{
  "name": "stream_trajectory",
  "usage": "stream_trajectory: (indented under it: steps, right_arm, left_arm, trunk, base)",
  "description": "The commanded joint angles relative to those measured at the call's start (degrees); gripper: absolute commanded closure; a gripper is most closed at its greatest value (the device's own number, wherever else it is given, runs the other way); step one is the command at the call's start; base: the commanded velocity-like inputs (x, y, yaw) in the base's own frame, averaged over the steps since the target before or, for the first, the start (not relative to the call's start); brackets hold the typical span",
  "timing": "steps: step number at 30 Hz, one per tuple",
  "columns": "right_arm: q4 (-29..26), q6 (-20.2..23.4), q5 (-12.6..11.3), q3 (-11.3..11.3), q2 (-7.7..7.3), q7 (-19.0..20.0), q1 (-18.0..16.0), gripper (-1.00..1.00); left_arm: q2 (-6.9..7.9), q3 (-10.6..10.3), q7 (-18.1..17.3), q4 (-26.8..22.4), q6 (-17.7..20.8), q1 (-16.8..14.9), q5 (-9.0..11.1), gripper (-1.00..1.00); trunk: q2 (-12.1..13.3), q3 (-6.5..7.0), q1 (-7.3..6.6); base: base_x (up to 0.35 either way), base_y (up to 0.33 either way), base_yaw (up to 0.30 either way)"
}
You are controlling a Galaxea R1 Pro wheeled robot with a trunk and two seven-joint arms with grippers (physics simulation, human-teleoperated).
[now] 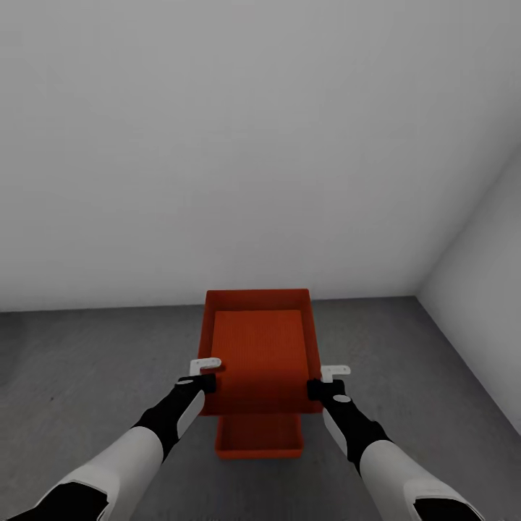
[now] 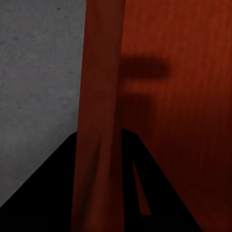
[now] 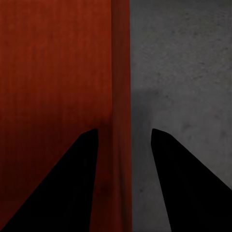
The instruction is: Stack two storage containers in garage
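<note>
I am in the garage, holding one red-orange storage container (image 1: 259, 352) in the air, its open top towards me. My left gripper (image 1: 206, 381) is shut on its left wall and my right gripper (image 1: 318, 385) on its right wall. The second storage container (image 1: 259, 438) rests on the dark concrete floor (image 1: 87, 362), below the held one and nearer to me, partly hidden by it. In the left wrist view the red wall (image 2: 99, 96) runs between the dark fingers of the left gripper (image 2: 99, 133). In the right wrist view the wall (image 3: 121, 87) stands between the fingers of the right gripper (image 3: 124, 129).
A plain light-grey wall (image 1: 217, 145) rises just beyond the containers. A second grey wall (image 1: 485, 260) closes the right side and meets it in a corner. Bare concrete spreads to both sides of the containers.
</note>
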Motion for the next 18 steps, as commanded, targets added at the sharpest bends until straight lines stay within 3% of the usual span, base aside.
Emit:
stream_trajectory:
  steps: [1,18]
  right_arm:
    - [0.02,0.27,0.67,-1.68,0.1,-1.7,-0.02,1.0]
    - [0.02,0.27,0.67,-1.68,0.1,-1.7,-0.02,1.0]
  left_arm:
    - [0.0,-0.09,0.8,-0.24,-4.47,0.0,-0.64,1.0]
    - [-0.01,-0.09,0.8,-0.24,-4.47,-0.02,-0.62,1.0]
  trunk:
    - [-0.11,-0.19,0.02]
    - [-0.11,-1.74,0.02]
  base:
    - [0.0,0.0,0.0]
    - [0.0,0.0,0.0]
